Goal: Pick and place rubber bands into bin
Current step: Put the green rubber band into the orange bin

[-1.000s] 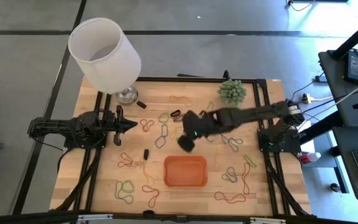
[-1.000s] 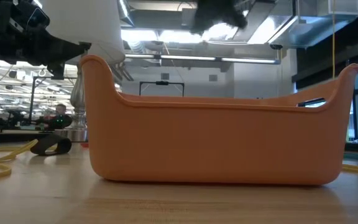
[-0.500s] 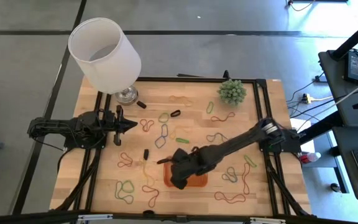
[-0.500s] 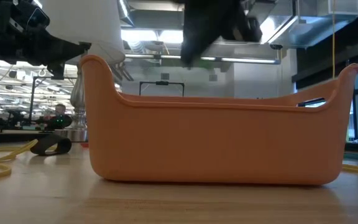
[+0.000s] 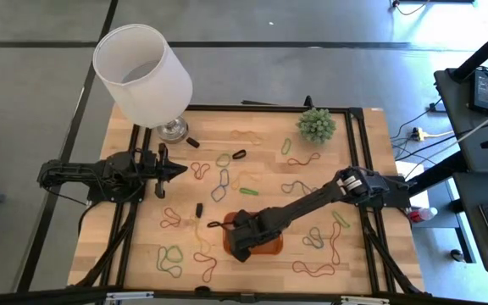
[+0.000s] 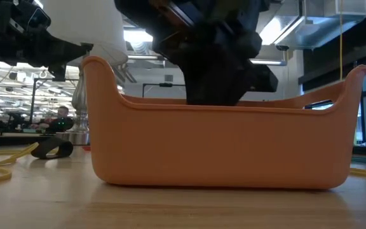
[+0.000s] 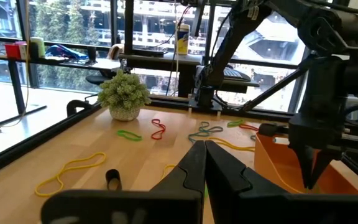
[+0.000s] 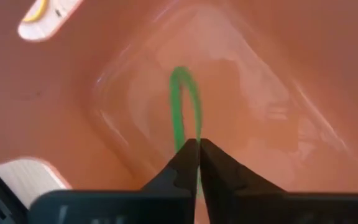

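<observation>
Right gripper, high view: right gripper (image 5: 237, 244) reaches down into the bin (image 5: 269, 246), an orange tray near the table's front middle; its fingers are hidden by the arm here.
Left gripper, high view: left gripper (image 5: 179, 170) waits at the table's left side with fingertips pressed together, holding nothing.
Loose bands, high view: many rubber bands (image 5: 219, 185) lie scattered on the wooden table (image 5: 261, 127) around the bin.
Low view: the right arm's dark body dips behind the bin's near wall (image 6: 221, 146); nothing inside the bin shows.
Left wrist view: the left arm's own fingers meet at a point, and the right arm stands over the bin (image 7: 284, 165).
Right wrist view: fingertips (image 8: 188, 155) nearly touch, pinching the end of a green band (image 8: 180, 106) that trails onto the bin floor.
Handling, judged: a band is light, limp and stretchy; a pinch on one strand where it lifts off the surface should do.
Risk, judged: it may cling to the fingers on release.
</observation>
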